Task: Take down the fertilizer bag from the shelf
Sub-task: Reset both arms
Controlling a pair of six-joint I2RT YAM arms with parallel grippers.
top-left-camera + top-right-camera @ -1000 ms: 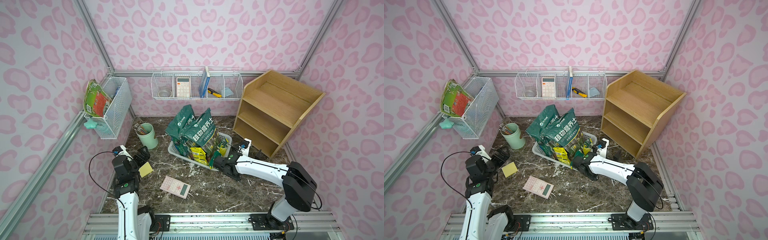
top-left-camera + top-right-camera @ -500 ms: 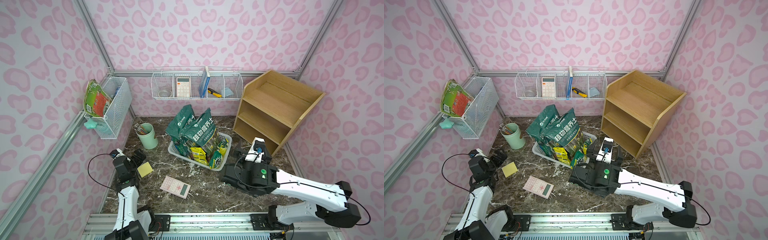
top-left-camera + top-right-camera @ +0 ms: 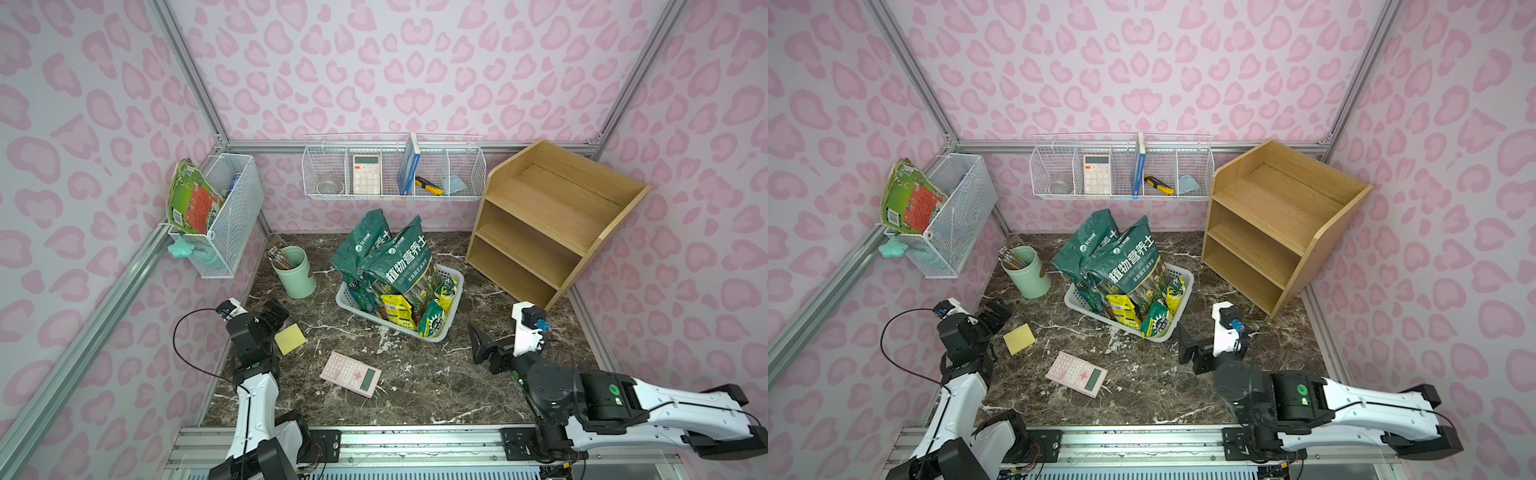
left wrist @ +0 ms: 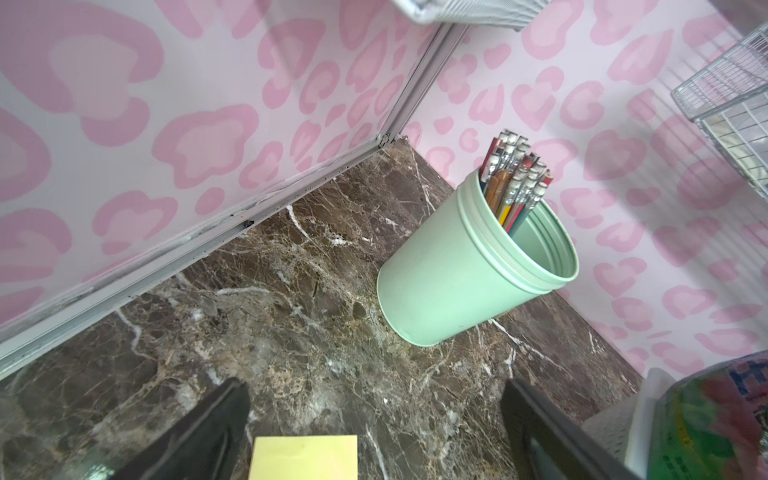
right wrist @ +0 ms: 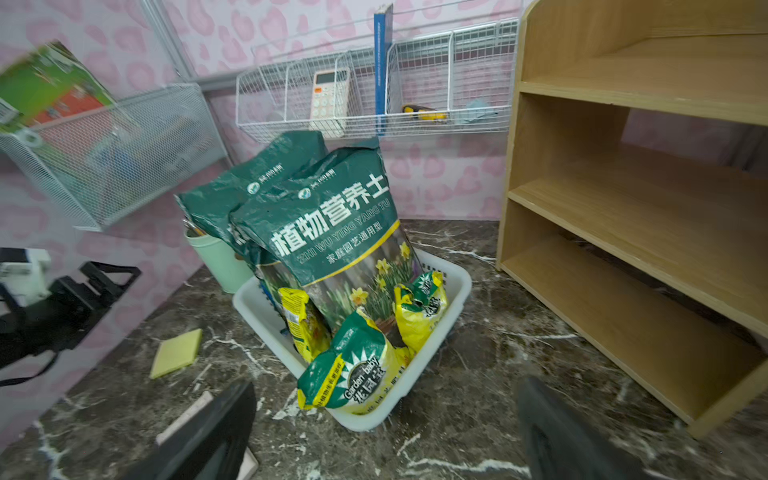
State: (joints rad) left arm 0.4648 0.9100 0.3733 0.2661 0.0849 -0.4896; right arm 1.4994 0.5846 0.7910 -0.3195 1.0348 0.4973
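Note:
The light-wood shelf (image 3: 552, 216) (image 3: 1275, 216) (image 5: 644, 187) stands at the back right with all three tiers bare. A small green-and-yellow fertilizer bag (image 3: 432, 320) (image 3: 1156, 318) (image 5: 353, 365) leans in the front corner of the white basket (image 3: 459, 278) (image 5: 461, 282). My right gripper (image 3: 486, 351) (image 3: 1192, 353) (image 5: 386, 390) hovers off to the right of that basket, open and empty. My left gripper (image 3: 276, 313) (image 3: 994, 316) (image 4: 374, 386) is open near the left wall, holding nothing.
Two tall green soil bags (image 3: 399, 257) and small yellow packets fill the basket. A mint cup of pencils (image 3: 295, 272) (image 4: 465, 266), a yellow sticky pad (image 3: 290, 338) and a pink calculator (image 3: 351, 374) sit on the marble floor. Wire baskets (image 3: 392, 170) (image 3: 226, 212) hang on the walls.
My right arm has drawn back from the basket's front corner toward the front right, still open. The left arm has shifted slightly near the sticky pad.

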